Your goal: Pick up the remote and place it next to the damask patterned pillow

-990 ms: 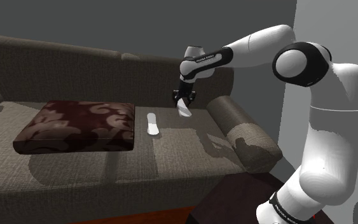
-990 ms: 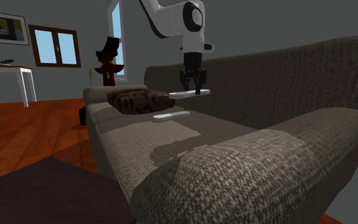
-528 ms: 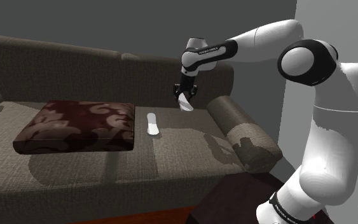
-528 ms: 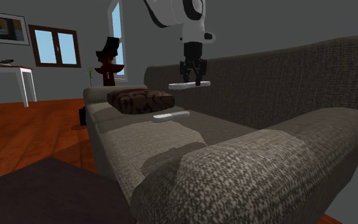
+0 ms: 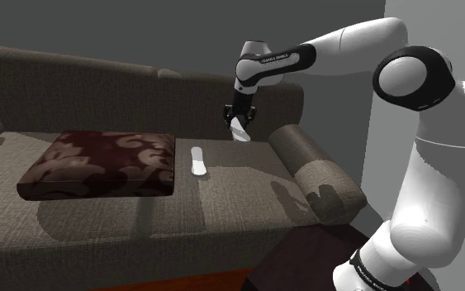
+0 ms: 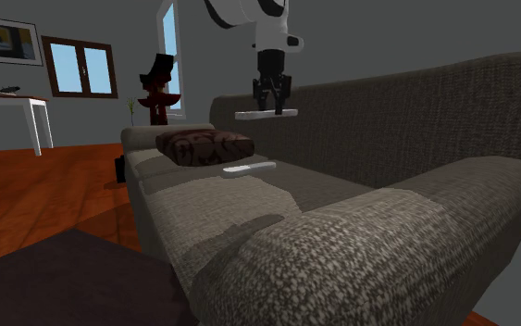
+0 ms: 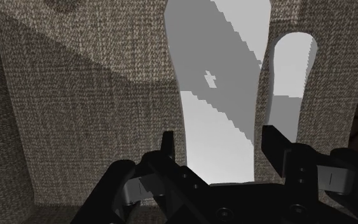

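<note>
The fingers (image 7: 274,145) clasp a white remote (image 7: 219,95) high over the sofa (image 5: 247,198): the carrying step. Next they should lower it beside the dark patterned pillow (image 5: 98,163), below and away from them.

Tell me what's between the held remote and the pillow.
Shoulder view: a second white remote lies on the sofa seat beside the pillow, between it and the held remote in the gripper.

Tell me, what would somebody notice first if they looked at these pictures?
The big white robot arm stands out, with its black gripper holding a white remote in the air above the grey-brown sofa. A second white remote lies on the seat beside a dark red patterned pillow.
</note>
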